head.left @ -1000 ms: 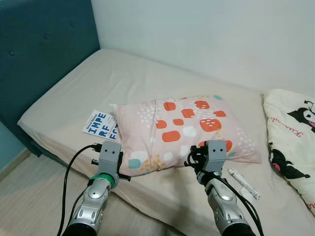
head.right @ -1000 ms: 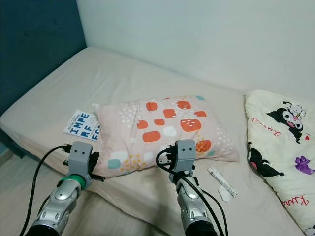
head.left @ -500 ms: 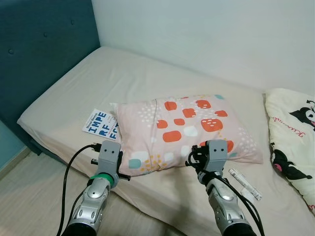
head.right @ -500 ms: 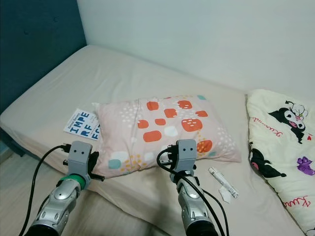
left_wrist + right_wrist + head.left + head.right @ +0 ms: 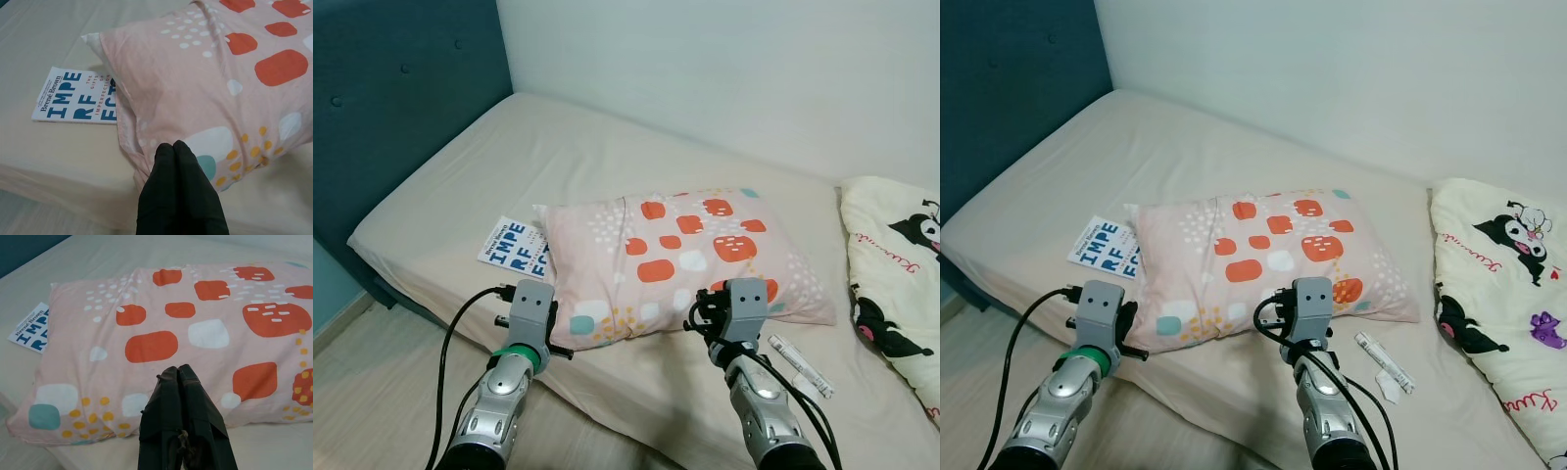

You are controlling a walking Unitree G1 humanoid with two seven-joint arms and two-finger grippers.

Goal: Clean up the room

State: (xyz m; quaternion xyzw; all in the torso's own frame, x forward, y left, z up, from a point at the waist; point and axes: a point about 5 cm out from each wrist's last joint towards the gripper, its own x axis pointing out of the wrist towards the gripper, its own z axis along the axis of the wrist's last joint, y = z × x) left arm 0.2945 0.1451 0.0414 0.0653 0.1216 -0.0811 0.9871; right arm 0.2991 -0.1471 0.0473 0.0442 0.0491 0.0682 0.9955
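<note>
The bed [image 5: 509,166] takes up most of the view, headboard [image 5: 391,108] on the left and a wall [image 5: 724,69] running along the far side. There's loads of bare mattress toward the headboard, so that looks like the open room for moving stuff.

The blanket [image 5: 891,284] with the cartoon print is bunched at the right edge, well apart from both arms.

The pillow [image 5: 675,255] lies skewed across the middle of the bed, its near-left corner close to the bed's near edge. I'd guess it's light, soft and floppy (it'll sag wherever it isn't held). Pinching a corner or the near seam with both hands seems the safest hold. The fabric looks grippy enough, and nothing about it is fragile.

The book [image 5: 514,247] sits flat, its right side tucked under the pillow's left end. It's a thin, stiff paperback and probably hard to pick up off a soft mattress. It's near the bed edge, so sliding it over that edge could help.

A small white tube [image 5: 800,364] lies just in front of the pillow's right end, light and likely rolly.

The left hand [image 5: 173,149] hangs just in front of the pillow's near-left corner, fingers pressed together and holding nothing. The right hand [image 5: 178,374] hangs over the pillow's near edge, also closed and empty.
</note>
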